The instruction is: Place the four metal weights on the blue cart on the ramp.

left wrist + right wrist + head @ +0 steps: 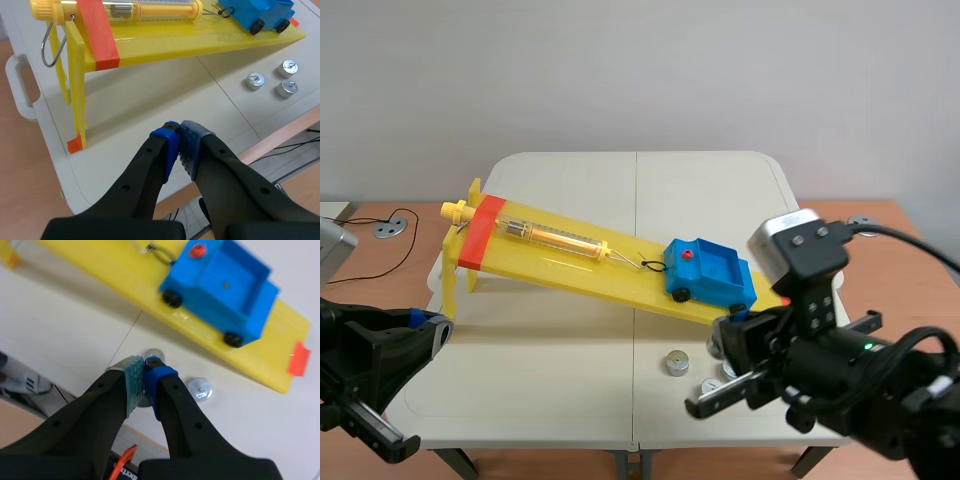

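Observation:
The blue cart (708,272) stands with an empty bed low on the yellow ramp (570,262), hooked to a spring scale (552,237). On the table below it lie small metal weights: one in the open (677,362), the others partly behind my right arm. The left wrist view shows three weights (255,81) (288,67) (286,88) under the ramp's low end. My right gripper (144,371) is shut with its pads together, directly over a mostly hidden weight (154,353), with another weight (199,389) beside it. My left gripper (179,145) is shut on nothing near the ramp's tall leg (75,95).
The ramp's raised end carries an orange band (480,232) and stands on yellow legs at the table's left. A cable and a round grommet (390,228) lie on the wooden desk at the far left. The white table's near edge (570,440) runs close under both arms.

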Available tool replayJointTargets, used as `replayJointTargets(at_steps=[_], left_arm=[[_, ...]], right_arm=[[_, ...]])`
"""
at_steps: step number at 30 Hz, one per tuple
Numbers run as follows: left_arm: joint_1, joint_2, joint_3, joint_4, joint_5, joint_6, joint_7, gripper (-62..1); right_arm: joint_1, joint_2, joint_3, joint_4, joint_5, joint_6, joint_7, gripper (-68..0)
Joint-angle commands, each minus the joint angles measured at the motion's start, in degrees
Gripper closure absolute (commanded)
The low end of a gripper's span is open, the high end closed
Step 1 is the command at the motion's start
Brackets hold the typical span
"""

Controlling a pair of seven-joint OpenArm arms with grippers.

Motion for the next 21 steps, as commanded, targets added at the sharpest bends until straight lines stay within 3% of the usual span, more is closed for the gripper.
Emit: replayJointTargets(at_steps=[1,7,15,21], left_arm=[[-0.2,0.0,-0.8,3.7,-4.2,-1.4,-6.1,-4.0],[-0.2,0.0,-0.8,3.7,-4.2,-1.4,-6.1,-4.0],[-0.2,0.0,-0.8,3.7,-4.2,-1.4,-6.1,-4.0],[-0.2,0.0,-0.8,3.7,-4.2,-1.4,-6.1,-4.0]], right_arm=[[3.1,0.5,3.9,7.1,6.9,-0.4,5.7,-0.6],[6.0,-3.2,12.2,7.1,9.8,-0.4,4.8,-0.6],[15.5,-6.4,12.7,-1.4,9.8,-0.4,4.6,-0.6],[21.8,-9.3,12.7,-7.8,11.7,3.9,4.8,-0.6]])
